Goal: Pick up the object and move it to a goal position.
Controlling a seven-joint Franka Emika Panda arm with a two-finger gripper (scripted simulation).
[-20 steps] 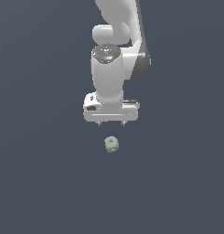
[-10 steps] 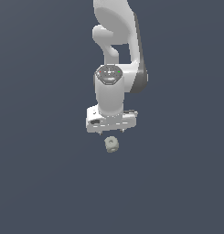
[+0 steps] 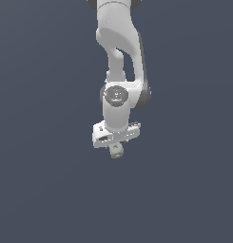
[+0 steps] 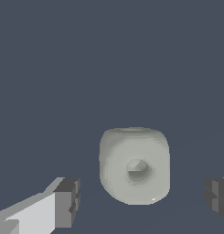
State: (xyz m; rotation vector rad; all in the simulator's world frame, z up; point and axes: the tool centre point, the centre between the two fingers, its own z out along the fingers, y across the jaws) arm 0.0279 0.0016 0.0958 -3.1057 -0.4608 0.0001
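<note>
Right, the jaws stood released, one finger (image 4: 63,203) on each side of the object (image 4: 134,171), clear gaps on both sides and nothing gripped. In the exterior view the gripper (image 3: 116,140) hung directly over the object (image 3: 116,150), which peeked out just below the hand on the bench (image 3: 42,190).

So where could it have slipped? My read: the lump looked rounded at its edges with a dimple in the facing side, so pads closing on a curved corner rather than a flat could have squirted it sideways. It also sat a touch nearer one finger than the other, so the near finger might have nudged it first and turned it. Whether the tips were low enough to catch its middle, I couldn't tell.

As for the surroundings, the bench was a flat dark slate-blue plane, unmarked, with no goal marker or wall showing.
</note>
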